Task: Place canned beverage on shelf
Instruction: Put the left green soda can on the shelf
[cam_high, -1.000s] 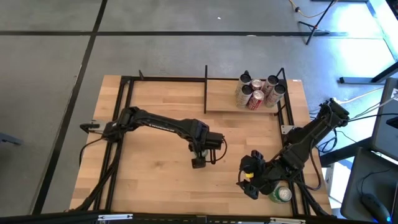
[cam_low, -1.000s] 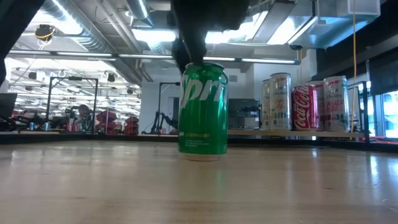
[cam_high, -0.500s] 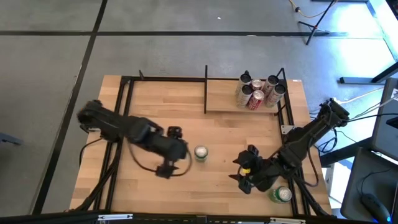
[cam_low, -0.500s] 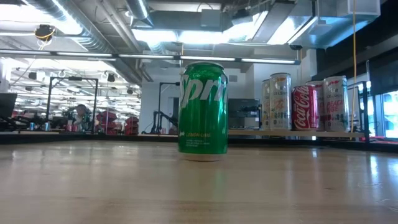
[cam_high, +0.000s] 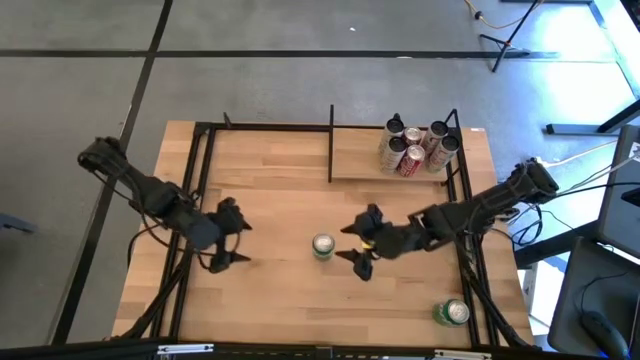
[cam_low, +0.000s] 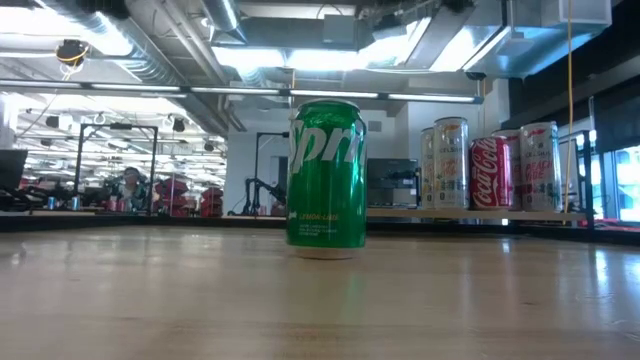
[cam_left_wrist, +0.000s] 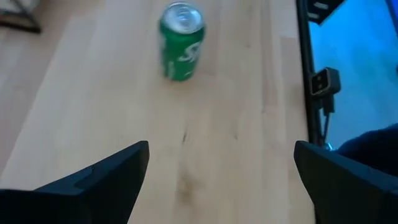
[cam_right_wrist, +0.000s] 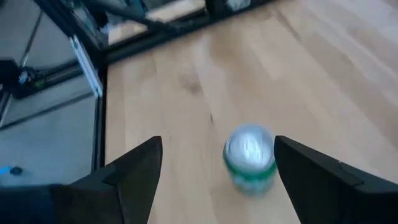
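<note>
– Where are the arms?
– Right gripper reaches from above toward the green can mid-desk, fingers spread, empty. Left gripper, near the left edge, gapes empty.
– The shelf?
– Far right corner.

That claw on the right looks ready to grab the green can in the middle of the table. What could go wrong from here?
The right gripper is open beside the upright green can; coming in off-centre, a finger might tip it. The shelf already holds six cans crowded at one end, so setting the new can close by could knock them. A second green can sits near the table's edge beneath the right arm's path, so a low swing might bump it off.
</note>
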